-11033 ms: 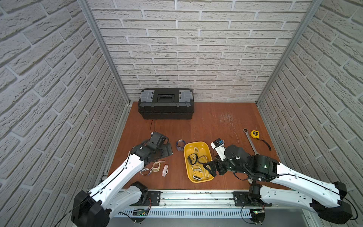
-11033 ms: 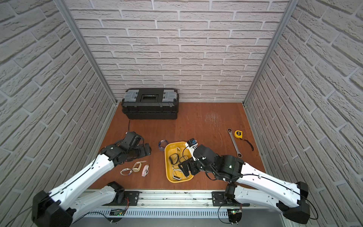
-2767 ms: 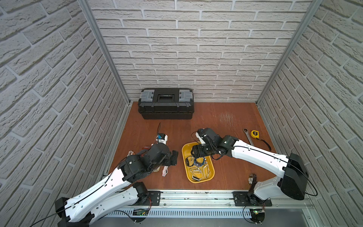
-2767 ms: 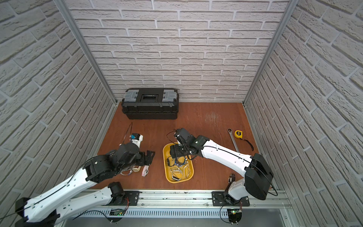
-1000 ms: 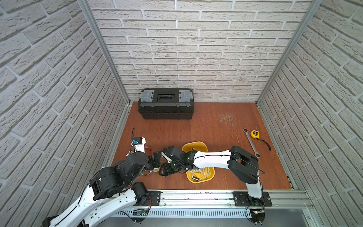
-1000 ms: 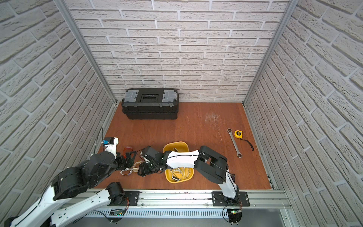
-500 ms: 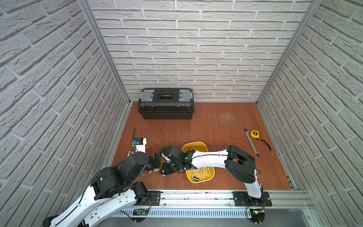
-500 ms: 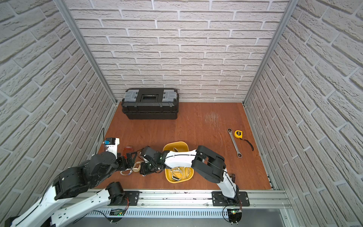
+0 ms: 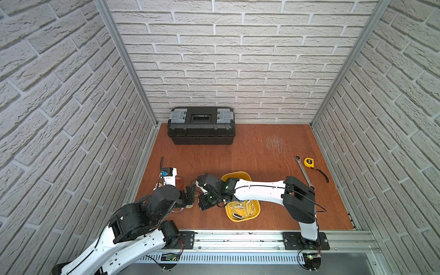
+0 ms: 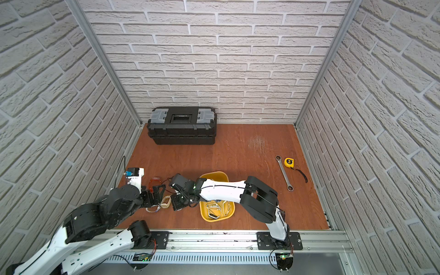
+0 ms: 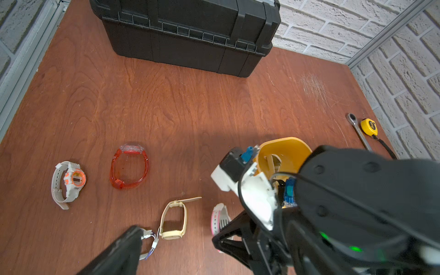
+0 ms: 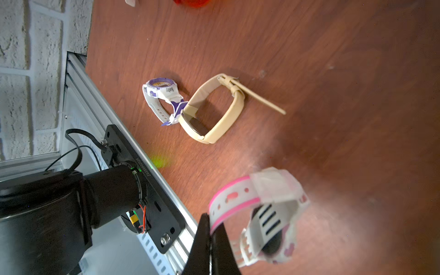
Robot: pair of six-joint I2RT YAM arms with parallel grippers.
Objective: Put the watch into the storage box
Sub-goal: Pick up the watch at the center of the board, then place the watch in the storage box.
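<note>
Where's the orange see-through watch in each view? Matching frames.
Top view: orange watch partly hidden beside the left arm.
Top view: same spot, clearer.
Left wrist: beside the white-orange watch.
Right wrist: cropped sliver at the edge.
Landmark: beige watch, in three views.

Right arm (image 9: 259,190) spans storage box (image 9: 241,217); floor (image 9: 262,147) free before toolbox (image 9: 201,129).

A: What holds everything?
B: A reddish-brown wooden table (image 9: 262,152). Black toolbox (image 9: 201,128) at the back wall, yellow storage box (image 9: 242,215) near the front, wrench (image 9: 303,171) just beside tape measure (image 9: 308,162) at right.
A: And left?
B: White watch (image 11: 69,182) beside red watch (image 11: 129,169); nearer the front, beige watch (image 11: 172,219) touching purple watch (image 12: 162,97).
</note>
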